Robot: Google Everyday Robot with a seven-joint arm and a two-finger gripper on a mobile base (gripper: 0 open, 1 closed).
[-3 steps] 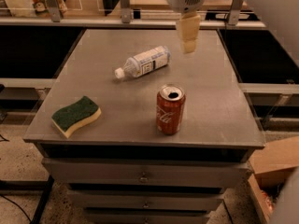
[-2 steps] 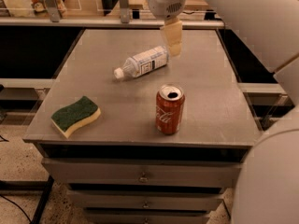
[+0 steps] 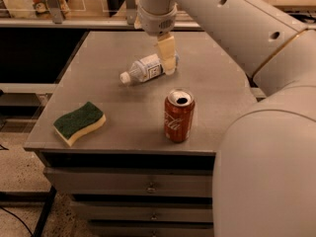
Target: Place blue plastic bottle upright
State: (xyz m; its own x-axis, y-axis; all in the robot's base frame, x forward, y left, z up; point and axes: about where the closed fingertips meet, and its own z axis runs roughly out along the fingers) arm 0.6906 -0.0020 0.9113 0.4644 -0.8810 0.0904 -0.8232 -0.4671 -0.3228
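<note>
The blue plastic bottle (image 3: 145,69) lies on its side near the middle of the grey table (image 3: 98,48), white cap pointing left toward the front, label up. My gripper (image 3: 168,58) hangs from above at the bottle's base end, its pale fingers (image 3: 167,51) pointing down and overlapping the bottle's right end. I cannot tell whether it touches the bottle.
A red soda can (image 3: 178,115) stands upright in front of the bottle, near the table's front edge. A green and yellow sponge (image 3: 79,122) lies at the front left. My arm fills the right side of the view. Drawers sit below the tabletop.
My gripper has moved left and down from the far right of the table to the bottle's base end. The bottle, can and sponge have not moved.
</note>
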